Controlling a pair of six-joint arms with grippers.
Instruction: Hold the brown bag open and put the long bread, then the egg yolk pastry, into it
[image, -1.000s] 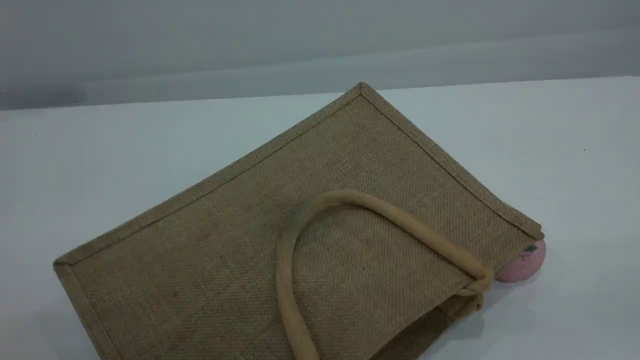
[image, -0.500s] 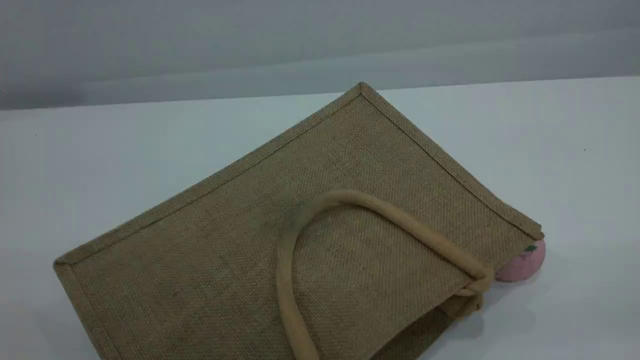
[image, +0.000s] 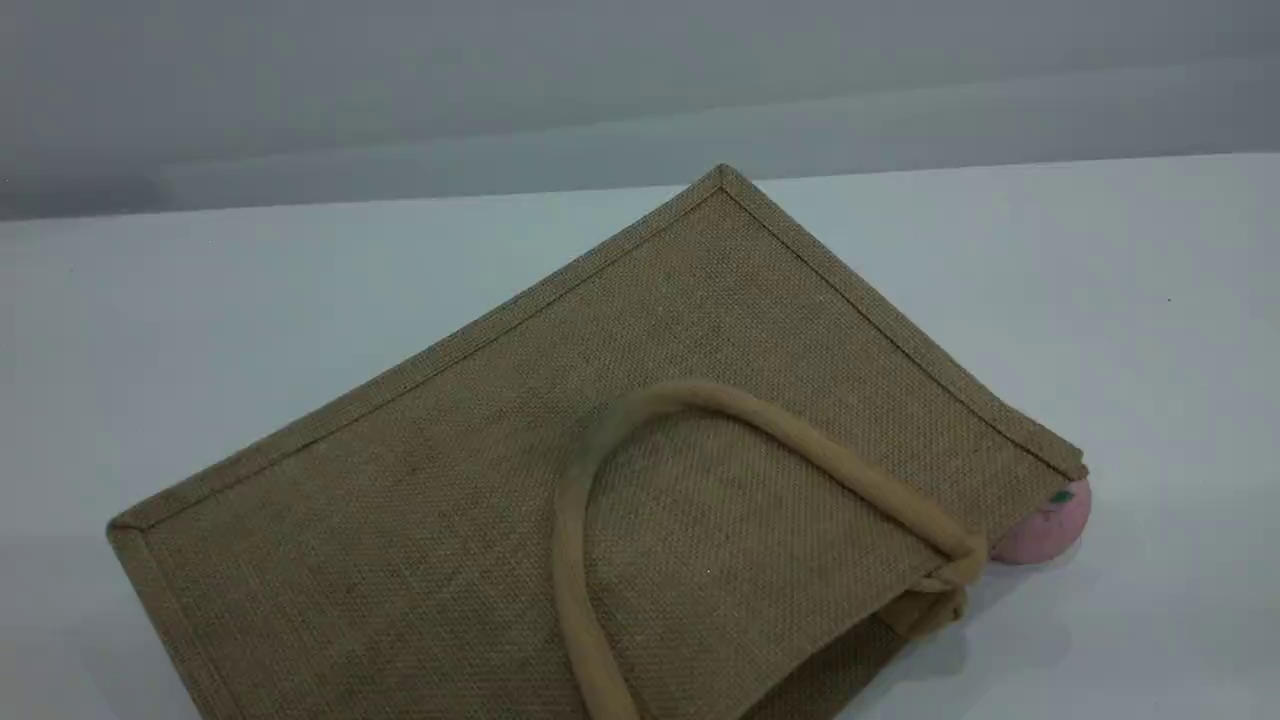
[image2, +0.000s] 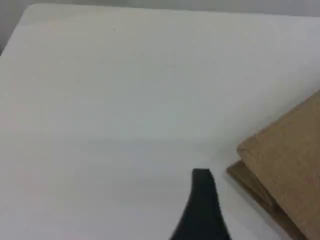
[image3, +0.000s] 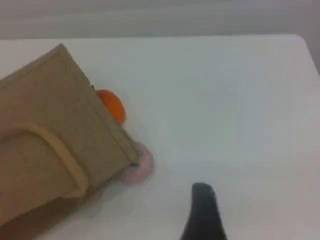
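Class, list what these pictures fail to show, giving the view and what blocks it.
Bread and pastry: seen in no view.
Pink ball: scene view, mostly behind a corner of the bag.
Orange piece: right wrist view, half behind the bag, blurred.
Bag's lower part: scene view, cut off by the bottom edge.

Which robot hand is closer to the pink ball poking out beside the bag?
Right. The right gripper hangs over the table to the right of the pink ball, apart from it. The left gripper is beside a corner of the bag, with no ball in its view.
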